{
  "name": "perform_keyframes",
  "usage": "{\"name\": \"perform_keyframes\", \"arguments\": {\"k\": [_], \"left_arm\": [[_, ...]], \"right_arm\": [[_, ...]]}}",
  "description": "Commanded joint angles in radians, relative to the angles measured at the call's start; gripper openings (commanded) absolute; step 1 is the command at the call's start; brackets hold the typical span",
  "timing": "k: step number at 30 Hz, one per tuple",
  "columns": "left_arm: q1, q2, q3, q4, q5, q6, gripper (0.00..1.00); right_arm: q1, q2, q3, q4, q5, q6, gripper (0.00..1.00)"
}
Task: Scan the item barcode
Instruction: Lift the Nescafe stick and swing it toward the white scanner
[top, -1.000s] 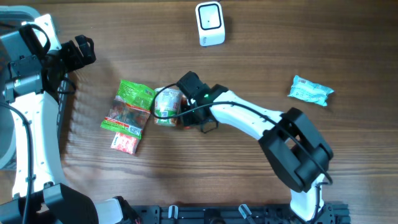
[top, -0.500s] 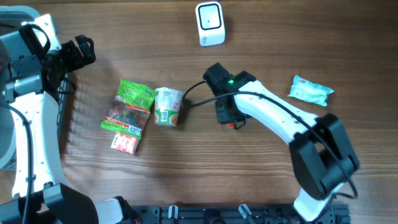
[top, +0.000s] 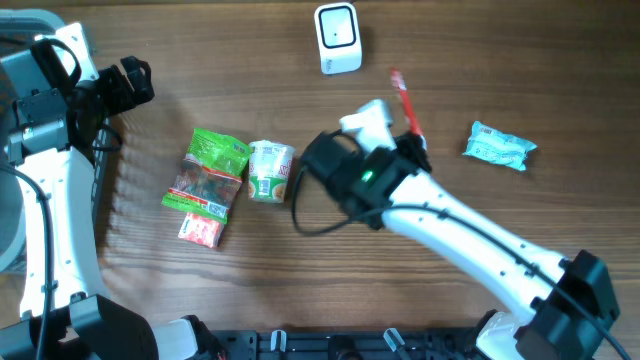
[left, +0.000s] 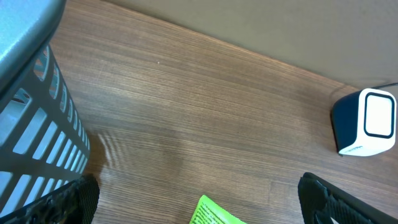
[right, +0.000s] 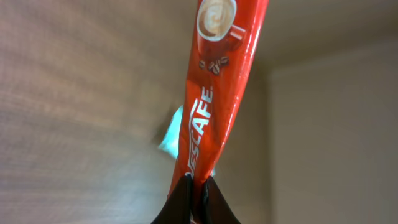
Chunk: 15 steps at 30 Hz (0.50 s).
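The item is a red Nescafe stick sachet (top: 405, 100), held up above the table to the right of the white barcode scanner (top: 337, 38). My right gripper (top: 417, 143) is shut on its lower end. In the right wrist view the sachet (right: 214, 93) rises straight out of the pinched right gripper (right: 198, 186), printed side showing; no barcode shows. My left gripper (top: 130, 82) hangs open at the far left. In its own view the left gripper (left: 199, 199) holds nothing, and the scanner (left: 367, 121) stands at the right.
A green snack packet (top: 212, 170), a noodle cup (top: 268, 168) on its side and a small red-and-white packet (top: 200, 230) lie left of centre. A teal packet (top: 499, 146) lies at the right. A grey slatted basket (left: 31, 93) stands at the left edge.
My right arm left the noodle cup, swung right and lifted, carrying the red sachet up near the scanner. The left arm has not moved.
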Motion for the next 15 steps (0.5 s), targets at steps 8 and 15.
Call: {"name": "perform_keyframes", "arguments": {"k": [8,15], "left_arm": [[0.005,0.0,0.012,0.003,0.012,0.005,1.0],[0.005,0.0,0.012,0.003,0.011,0.005,1.0]], "right_arm": [[0.11,-0.021,0.024,1.073,0.432,-1.294,0.04],[0.176,-0.021,0.024,1.936,0.43,-2.137,0.04]]}}
